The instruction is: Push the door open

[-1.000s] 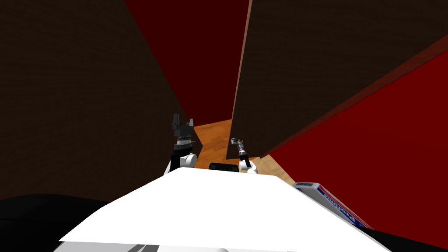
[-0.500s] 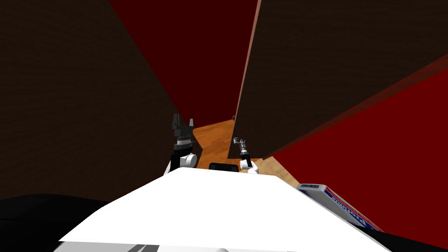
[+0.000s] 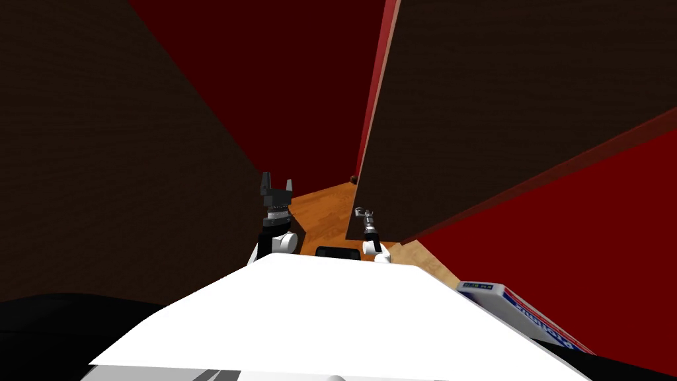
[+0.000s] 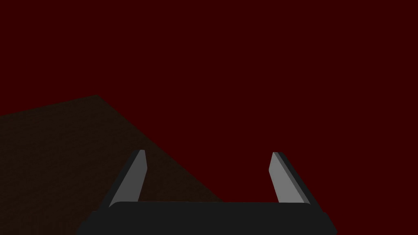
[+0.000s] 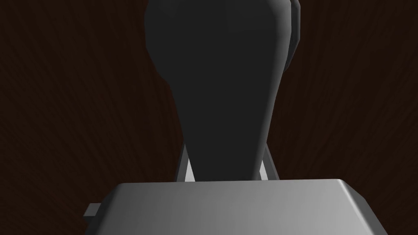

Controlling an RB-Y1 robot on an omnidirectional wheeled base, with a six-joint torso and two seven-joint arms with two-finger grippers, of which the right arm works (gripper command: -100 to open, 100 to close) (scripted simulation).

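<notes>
The door is a dark brown slab that rises on the right of the head view, with its pale edge turned toward the middle. The right claw is up against the door's lower part, just beside that edge. In the right wrist view the right claw is closed on a dark grey handle. The two fingers press the handle's narrow end from either side, and the handle widens as it runs away from the claw. Behind it lies the door's dark, grained face.

The left claw is raised and apart from the door, over by a brown panel that covers the left of the head view. In the left wrist view the left claw is fully spread and holds nothing (its fingers stand a good third of the picture apart). Past them is the red wall, with the brown panel off to one side.

Between the panel and the door's edge, the head view shows the red wall and a wedge of orange wood floor. A small dark knob sits at the door's edge just above the floor. A box printed in white, blue and red lies low on the robot's right, beside a second red wall below the door.
</notes>
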